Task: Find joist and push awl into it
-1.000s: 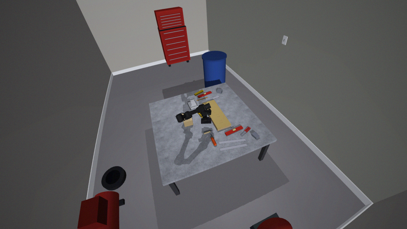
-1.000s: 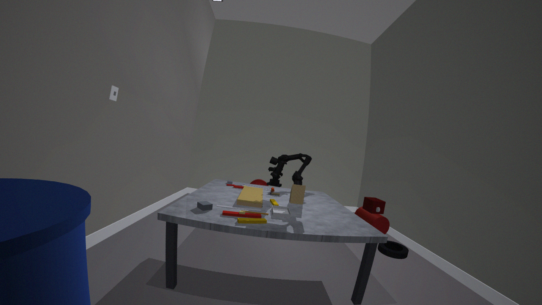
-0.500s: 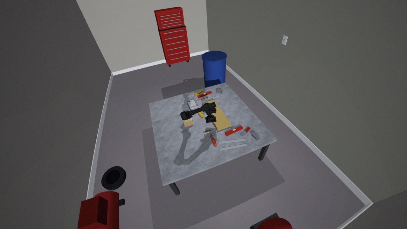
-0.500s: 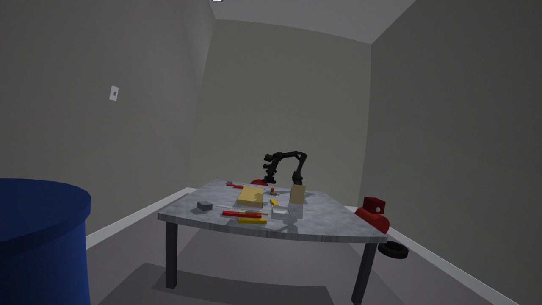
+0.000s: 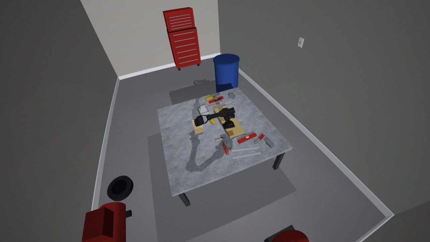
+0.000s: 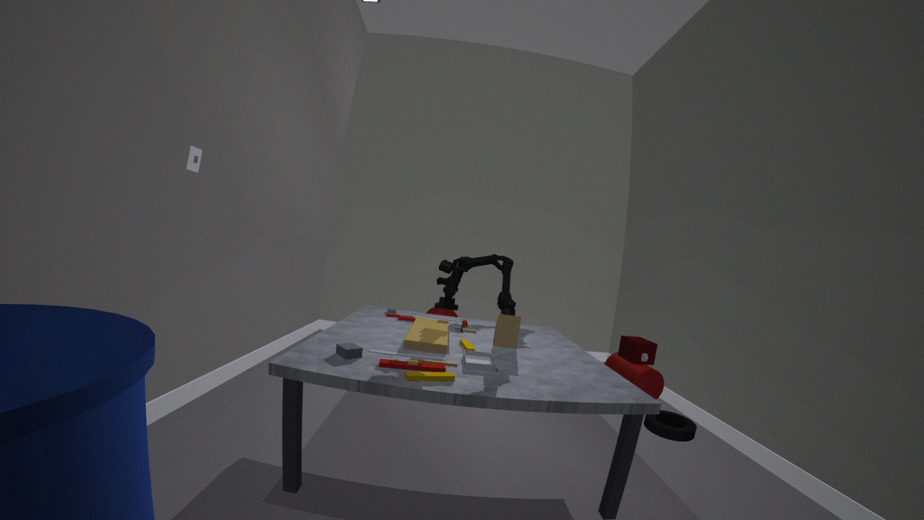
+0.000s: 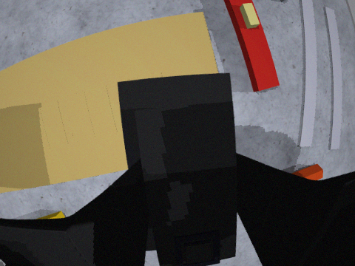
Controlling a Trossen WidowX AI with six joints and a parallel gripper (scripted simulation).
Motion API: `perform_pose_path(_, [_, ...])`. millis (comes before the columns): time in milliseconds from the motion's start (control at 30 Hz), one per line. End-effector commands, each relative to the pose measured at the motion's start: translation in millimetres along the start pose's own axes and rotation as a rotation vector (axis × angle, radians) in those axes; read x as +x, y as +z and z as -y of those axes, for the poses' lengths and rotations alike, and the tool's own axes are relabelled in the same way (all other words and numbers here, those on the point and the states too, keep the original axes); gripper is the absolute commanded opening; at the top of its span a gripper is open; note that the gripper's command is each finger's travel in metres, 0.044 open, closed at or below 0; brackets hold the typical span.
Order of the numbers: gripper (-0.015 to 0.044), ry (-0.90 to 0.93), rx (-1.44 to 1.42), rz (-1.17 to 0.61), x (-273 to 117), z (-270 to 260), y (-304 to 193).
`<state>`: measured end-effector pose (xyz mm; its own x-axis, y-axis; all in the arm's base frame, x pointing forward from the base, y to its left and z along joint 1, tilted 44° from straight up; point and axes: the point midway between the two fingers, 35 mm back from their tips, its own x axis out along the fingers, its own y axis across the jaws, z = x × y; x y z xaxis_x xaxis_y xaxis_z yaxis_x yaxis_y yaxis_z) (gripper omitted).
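Top: 1 grey table; past the pincer, 1 blue drum, 1 red cabinet. Exterior: pincer clamped on 1 black finder. Wrist: finder over 1 panel; right of pincer, 2 strips.

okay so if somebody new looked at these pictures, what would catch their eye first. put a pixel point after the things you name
Probably the tall red tool chest (image 5: 183,45) against the far wall, with the blue barrel (image 5: 226,72) (image 6: 71,414) near it, beyond the table. On the table, the black arm's gripper (image 5: 229,124) (image 7: 183,159) is shut on the dark stud finder, over the tan floor panel (image 5: 237,127) (image 6: 422,334) (image 7: 166,48).
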<state>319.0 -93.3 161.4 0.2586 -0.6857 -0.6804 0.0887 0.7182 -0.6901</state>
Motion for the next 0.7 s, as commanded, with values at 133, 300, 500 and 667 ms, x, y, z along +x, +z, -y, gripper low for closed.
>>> perform_pose_path(133, [0.0000, 0.023, -0.076, 0.014, 12, 5, 38])
perform_pose_path(300, [0.0000, 0.031, -0.114, 0.019, 20, 7, 56])
perform_pose_path(500, [0.0000, 0.032, -0.115, 0.019, 23, 7, 56])
perform_pose_path(667, [0.0000, 0.032, -0.115, 0.019, 32, 7, 54])
